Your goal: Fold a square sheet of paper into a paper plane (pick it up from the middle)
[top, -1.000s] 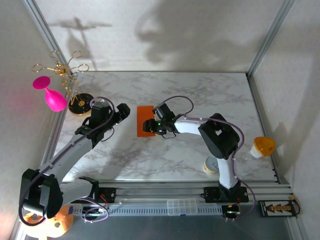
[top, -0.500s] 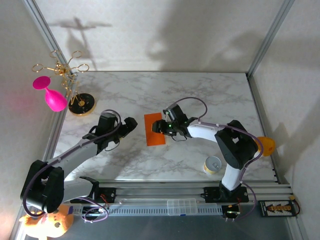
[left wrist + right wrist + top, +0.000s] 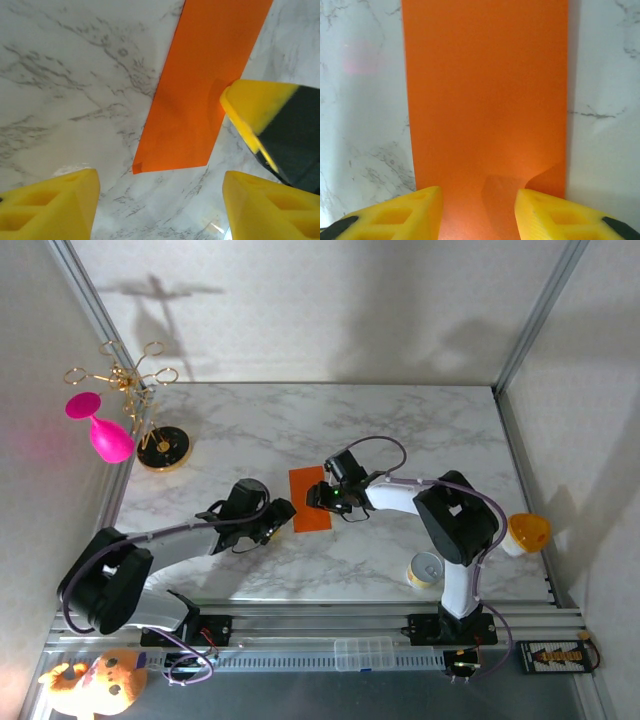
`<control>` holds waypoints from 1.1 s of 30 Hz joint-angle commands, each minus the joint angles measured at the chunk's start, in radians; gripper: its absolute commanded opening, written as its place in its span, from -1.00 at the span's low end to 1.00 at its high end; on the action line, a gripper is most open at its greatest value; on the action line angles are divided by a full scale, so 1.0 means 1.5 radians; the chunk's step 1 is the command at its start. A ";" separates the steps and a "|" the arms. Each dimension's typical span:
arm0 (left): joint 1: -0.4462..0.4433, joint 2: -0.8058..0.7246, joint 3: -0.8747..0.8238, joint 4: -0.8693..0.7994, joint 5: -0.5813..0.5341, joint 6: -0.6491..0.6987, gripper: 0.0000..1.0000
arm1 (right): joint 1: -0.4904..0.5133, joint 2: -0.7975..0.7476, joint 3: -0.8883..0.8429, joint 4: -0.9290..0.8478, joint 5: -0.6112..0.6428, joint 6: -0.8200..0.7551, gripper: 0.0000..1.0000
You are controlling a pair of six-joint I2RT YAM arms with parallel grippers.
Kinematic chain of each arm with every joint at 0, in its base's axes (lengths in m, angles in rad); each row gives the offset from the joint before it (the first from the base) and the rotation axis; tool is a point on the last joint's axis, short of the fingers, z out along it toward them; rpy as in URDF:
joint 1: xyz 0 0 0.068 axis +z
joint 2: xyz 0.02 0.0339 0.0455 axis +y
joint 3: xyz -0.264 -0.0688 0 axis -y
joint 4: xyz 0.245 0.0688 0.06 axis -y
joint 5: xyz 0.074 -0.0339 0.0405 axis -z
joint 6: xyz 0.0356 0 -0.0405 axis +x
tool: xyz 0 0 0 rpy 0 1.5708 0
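The square sheet of paper (image 3: pixel 309 501) lies on the marble table as a narrow orange rectangle, folded over on itself. In the right wrist view the paper (image 3: pixel 485 90) runs away from my right gripper (image 3: pixel 477 215), whose yellow fingers (image 3: pixel 395 215) stand apart on top of it. The paper's edge lies flat under the right-hand finger. My right gripper (image 3: pixel 325 498) sits over the sheet's right side. My left gripper (image 3: pixel 281 519) is open just off the sheet's near left corner, which has a tiny bent tip. In the left wrist view the paper (image 3: pixel 205 85) lies ahead of my left gripper (image 3: pixel 160 210).
A pink goblet (image 3: pixel 100 430) and a gold wire stand (image 3: pixel 150 435) are at the far left. A small yellow can (image 3: pixel 427 570) stands near the right arm's base. An orange-yellow cup (image 3: pixel 525 532) lies at the right edge. Metal frame rails border the table.
My left gripper has swung right and nearer, up to the sheet's near left corner, its jaws narrower. The sheet slid slightly right with my right gripper, whose jaws also narrowed.
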 commanded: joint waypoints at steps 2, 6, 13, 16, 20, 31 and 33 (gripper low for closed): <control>-0.018 0.029 0.006 0.031 0.011 -0.031 0.11 | -0.001 0.024 -0.003 -0.039 0.028 0.008 -0.11; -0.030 0.053 0.008 0.048 0.019 -0.043 -0.11 | -0.023 0.032 -0.013 -0.049 0.032 0.022 -0.13; -0.036 0.083 0.021 0.058 0.025 -0.053 -0.31 | -0.027 0.033 -0.024 -0.043 0.030 0.030 -0.15; -0.036 0.097 0.030 0.060 0.025 -0.057 -0.38 | -0.028 0.035 -0.025 -0.038 0.026 0.030 -0.15; -0.036 0.112 0.035 0.076 0.024 -0.071 -0.40 | -0.028 0.038 -0.027 -0.037 0.022 0.030 -0.16; -0.035 0.135 0.052 0.074 0.023 -0.074 -0.48 | -0.028 0.038 -0.033 -0.030 0.019 0.033 -0.17; -0.036 0.132 0.052 0.065 0.020 -0.074 -0.47 | -0.028 0.038 -0.035 -0.030 0.019 0.034 -0.17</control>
